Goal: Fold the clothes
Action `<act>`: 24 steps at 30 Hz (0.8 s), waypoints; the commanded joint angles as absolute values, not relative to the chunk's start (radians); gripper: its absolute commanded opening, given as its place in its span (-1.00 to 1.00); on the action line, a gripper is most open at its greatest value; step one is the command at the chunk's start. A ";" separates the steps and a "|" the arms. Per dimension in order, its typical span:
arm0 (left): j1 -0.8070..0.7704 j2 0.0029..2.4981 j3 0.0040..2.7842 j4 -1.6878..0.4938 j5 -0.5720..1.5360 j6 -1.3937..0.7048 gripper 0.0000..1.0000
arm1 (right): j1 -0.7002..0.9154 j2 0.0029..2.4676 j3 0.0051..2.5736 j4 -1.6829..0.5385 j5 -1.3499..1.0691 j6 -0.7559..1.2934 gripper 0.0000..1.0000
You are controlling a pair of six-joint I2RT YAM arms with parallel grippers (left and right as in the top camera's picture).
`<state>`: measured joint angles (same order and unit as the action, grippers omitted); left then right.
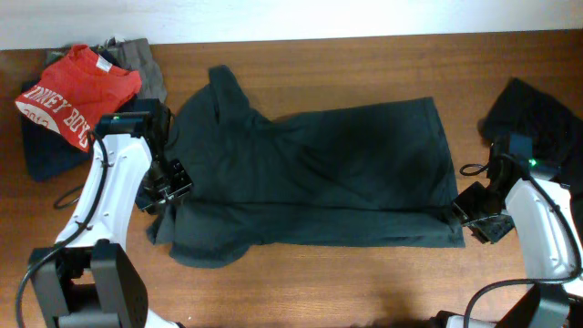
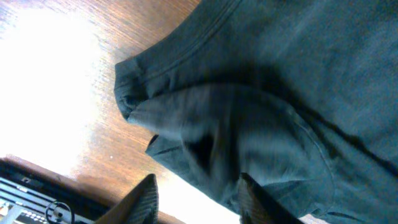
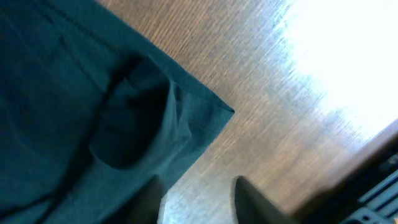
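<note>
A dark short-sleeved T-shirt [image 1: 310, 173] lies across the middle of the table with its lower part doubled over; no lettering shows. My left gripper [image 1: 167, 186] hovers at the shirt's left edge by the sleeve, and its jaws stand open. In the left wrist view the bunched sleeve [image 2: 205, 124] lies just beyond the left gripper [image 2: 198, 200], with nothing held between the fingertips [image 2: 147, 198]. My right gripper [image 1: 471, 215] is at the shirt's lower right corner, also open. The right wrist view shows that folded corner [image 3: 186, 118] lying free on the wood ahead of the right gripper [image 3: 199, 200].
A pile of clothes sits at the back left: a red shirt with white lettering [image 1: 77, 91], a grey garment [image 1: 141, 59] and a navy one [image 1: 50, 150]. Another black garment [image 1: 537, 114] lies at the right edge. The wooden table [image 1: 346, 282] runs along the front.
</note>
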<state>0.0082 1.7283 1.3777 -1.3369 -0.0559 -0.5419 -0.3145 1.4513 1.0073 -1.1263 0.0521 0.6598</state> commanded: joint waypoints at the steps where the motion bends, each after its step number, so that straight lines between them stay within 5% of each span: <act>1: 0.015 1.737 1.371 -1.306 -0.057 -0.544 0.10 | -0.321 1.461 0.986 -1.098 0.060 0.654 0.55; 4: 0.015 1.737 1.371 -1.260 -0.057 -0.544 0.34 | -0.321 1.460 0.987 -1.066 0.061 0.632 0.75; 8: 0.016 1.737 1.375 -1.216 -0.060 -0.491 0.42 | -0.321 1.459 1.013 -1.071 0.060 0.580 0.81; 18: 0.016 1.450 1.414 -1.272 -0.091 -0.473 0.45 | -0.321 1.351 1.167 -1.258 0.053 0.549 0.82; 24: 0.015 1.367 1.394 -1.502 -0.009 -0.472 0.45 | -0.321 1.245 1.167 -1.325 0.052 0.527 0.82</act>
